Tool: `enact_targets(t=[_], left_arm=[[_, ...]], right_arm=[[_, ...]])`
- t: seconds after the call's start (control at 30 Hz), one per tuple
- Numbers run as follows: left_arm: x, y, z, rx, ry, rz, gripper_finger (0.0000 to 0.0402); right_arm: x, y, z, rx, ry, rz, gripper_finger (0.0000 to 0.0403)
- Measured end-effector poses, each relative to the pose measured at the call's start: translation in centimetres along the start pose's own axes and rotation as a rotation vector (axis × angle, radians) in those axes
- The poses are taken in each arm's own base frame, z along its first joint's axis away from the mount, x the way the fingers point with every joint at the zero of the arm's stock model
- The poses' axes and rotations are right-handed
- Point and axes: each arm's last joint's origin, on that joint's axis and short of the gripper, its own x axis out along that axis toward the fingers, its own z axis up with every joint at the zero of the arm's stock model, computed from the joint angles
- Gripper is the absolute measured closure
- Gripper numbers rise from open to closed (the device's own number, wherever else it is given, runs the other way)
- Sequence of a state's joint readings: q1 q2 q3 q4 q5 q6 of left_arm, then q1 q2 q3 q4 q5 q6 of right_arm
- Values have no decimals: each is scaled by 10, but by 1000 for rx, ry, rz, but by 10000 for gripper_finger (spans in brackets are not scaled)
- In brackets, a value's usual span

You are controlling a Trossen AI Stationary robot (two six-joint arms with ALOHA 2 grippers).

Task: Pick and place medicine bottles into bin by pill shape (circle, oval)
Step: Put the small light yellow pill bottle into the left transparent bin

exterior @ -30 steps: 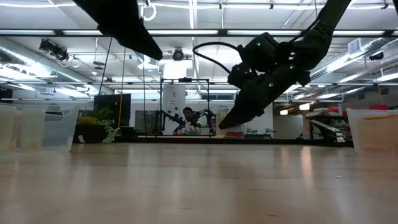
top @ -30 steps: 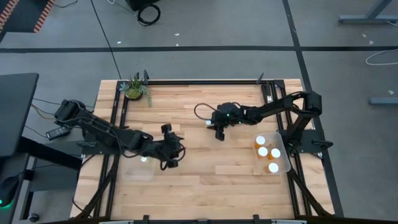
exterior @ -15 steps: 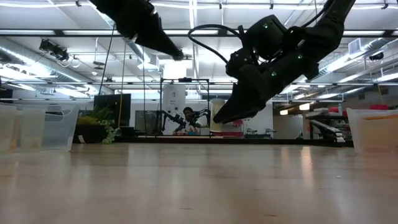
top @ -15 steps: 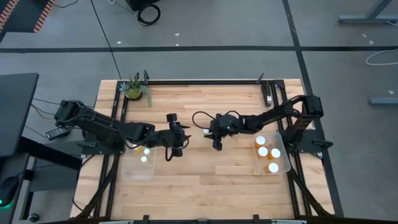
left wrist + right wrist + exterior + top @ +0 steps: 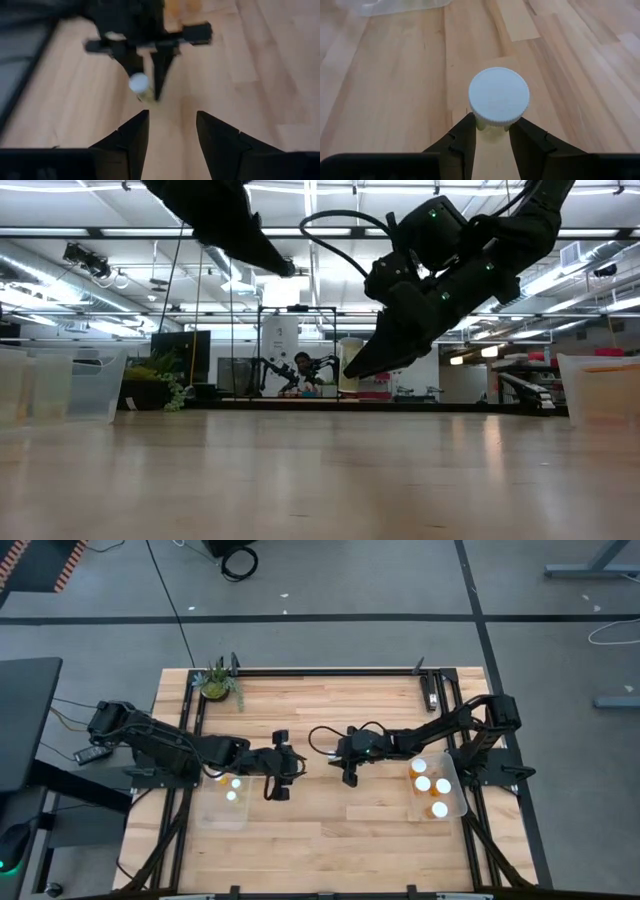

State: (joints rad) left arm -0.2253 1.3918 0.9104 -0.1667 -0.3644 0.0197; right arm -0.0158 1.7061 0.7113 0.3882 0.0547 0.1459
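Your right gripper [image 5: 492, 131] is clenched on a white-capped medicine bottle [image 5: 499, 98], held in the air above the middle of the wooden table [image 5: 330, 830]. Your left gripper [image 5: 171, 131] faces it with fingers spread, holding nothing. More bottles sit in the left bin [image 5: 222, 820] and right bin [image 5: 455, 802].

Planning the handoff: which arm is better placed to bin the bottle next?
Left: its claw is open and empty, ready to take the bottle from the right claw.
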Motion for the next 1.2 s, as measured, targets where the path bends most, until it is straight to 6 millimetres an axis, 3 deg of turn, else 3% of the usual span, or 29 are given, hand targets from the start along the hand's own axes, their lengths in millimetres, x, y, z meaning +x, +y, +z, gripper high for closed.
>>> enact_targets(t=[0.27, 0.57, 0.7, 0.93, 1.2], left_arm=[[0, -2, -7, -167, 74, -43, 219], [2, 3, -7, -225, 77, -29, 160], [4, 8, -8, -262, 83, -39, 143], [5, 9, -7, -276, 81, -58, 136], [9, 7, -8, -262, 80, -71, 135]], right_arm=[[0, 5, 1, -43, -17, 42, 286], [-1, 16, 9, -80, -83, 81, 286], [0, 21, 23, -95, -107, 106, 286], [10, 39, 42, -174, -100, 136, 286], [16, 41, 52, -198, -103, 134, 286]])
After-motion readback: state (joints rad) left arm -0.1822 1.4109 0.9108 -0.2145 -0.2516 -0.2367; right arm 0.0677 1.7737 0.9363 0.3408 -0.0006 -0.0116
